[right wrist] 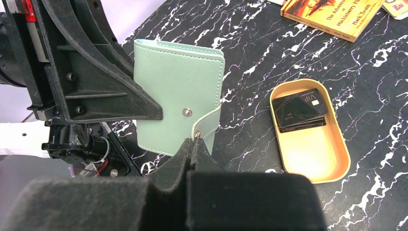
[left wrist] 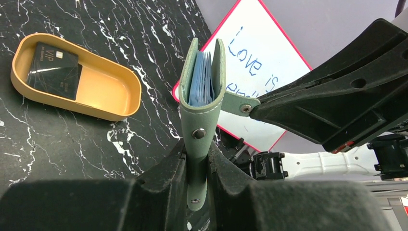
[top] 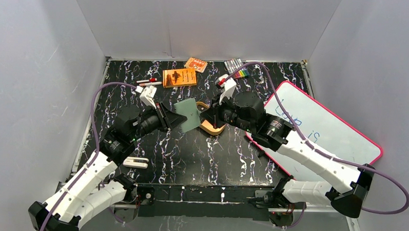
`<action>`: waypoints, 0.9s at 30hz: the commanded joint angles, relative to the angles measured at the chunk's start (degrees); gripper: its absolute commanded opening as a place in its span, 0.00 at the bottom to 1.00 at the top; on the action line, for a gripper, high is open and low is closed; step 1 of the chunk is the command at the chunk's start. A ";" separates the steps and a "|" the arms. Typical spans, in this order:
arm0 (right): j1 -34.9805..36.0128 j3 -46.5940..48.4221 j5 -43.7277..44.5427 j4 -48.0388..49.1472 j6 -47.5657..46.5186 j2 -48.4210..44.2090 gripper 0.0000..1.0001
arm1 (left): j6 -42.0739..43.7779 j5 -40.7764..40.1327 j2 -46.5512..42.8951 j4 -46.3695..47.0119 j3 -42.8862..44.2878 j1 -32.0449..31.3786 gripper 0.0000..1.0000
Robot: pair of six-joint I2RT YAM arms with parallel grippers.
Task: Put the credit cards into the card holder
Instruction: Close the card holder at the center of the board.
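Both pinch tight: my left gripper holds the card holder, my right gripper its snap tab, credit cards nearest it.

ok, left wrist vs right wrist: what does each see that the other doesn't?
Left wrist only: the whiteboard, and the card holder edge-on, pale blue pockets showing. Right wrist only: the orange book and the holder's flat outer face. Both: left gripper clamping the holder, right gripper pinching its snap tab, dark credit cards in the golden tin.
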 commanded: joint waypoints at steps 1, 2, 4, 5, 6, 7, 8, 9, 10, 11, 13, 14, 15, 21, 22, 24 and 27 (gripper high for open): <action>-0.15 1.49 -1.21 3.16 -1.21 0.01 0.00 | 1.15 -2.92 -0.27 0.79 2.31 -0.08 0.00; -0.08 1.12 -1.43 3.75 -1.13 0.25 0.00 | 1.07 -2.83 -0.13 0.78 2.24 -0.07 0.00; -0.13 0.61 -1.70 4.59 -0.92 0.73 0.00 | 0.94 -2.56 -0.02 0.76 1.99 -0.07 0.00; -0.15 0.48 -1.71 4.79 -0.82 1.04 0.00 | 0.81 -2.46 -0.02 0.80 1.84 -0.07 0.00; -0.08 0.35 -1.43 4.97 -0.59 1.34 0.00 | 0.86 -2.45 -0.02 0.80 1.72 -0.07 0.00; -0.11 0.10 -1.17 5.33 -0.33 1.50 0.00 | 0.83 -2.52 -0.06 0.77 1.55 -0.08 0.00; -0.07 -0.16 -0.92 5.76 0.01 1.71 0.00 | 0.82 -2.64 -0.09 0.81 1.40 -0.07 0.00; -0.12 -0.47 -0.69 6.19 0.36 1.82 0.00 | 0.84 -2.77 -0.21 0.84 1.23 -0.09 0.00; -0.08 -0.77 -0.52 6.63 0.64 1.99 0.00 | 0.88 -2.98 -0.31 0.80 1.13 -0.09 0.00; -0.12 -0.98 -0.22 6.91 0.97 2.25 0.00 | 0.88 -3.24 -0.42 0.77 0.89 -0.14 0.00; -0.11 -1.29 0.02 7.56 1.29 2.74 0.00 | 0.57 -3.76 -0.46 2.35 0.58 -0.10 0.00; -0.09 -1.38 0.10 7.58 1.46 2.99 0.00 | 0.47 -3.89 -0.46 2.45 0.43 -0.09 0.00; -0.09 -1.39 0.13 7.78 1.57 3.28 0.00 | 0.47 -4.03 -0.50 2.52 0.33 -0.09 0.00; -0.07 -1.76 0.29 8.84 1.91 4.03 0.00 | 0.95 -3.81 -0.39 2.64 -0.19 -0.10 0.00; -0.06 -2.01 0.45 9.08 2.19 4.07 0.00 | 1.11 -3.66 -0.42 2.70 -0.28 -0.08 0.00; -0.07 -2.64 0.95 9.72 2.73 3.99 0.00 | 1.47 -3.24 -0.31 2.84 -0.46 -0.15 0.00; -0.11 -4.06 1.40 11.38 3.68 3.65 0.00 | 1.91 -2.60 -0.06 2.95 -0.64 -0.16 0.00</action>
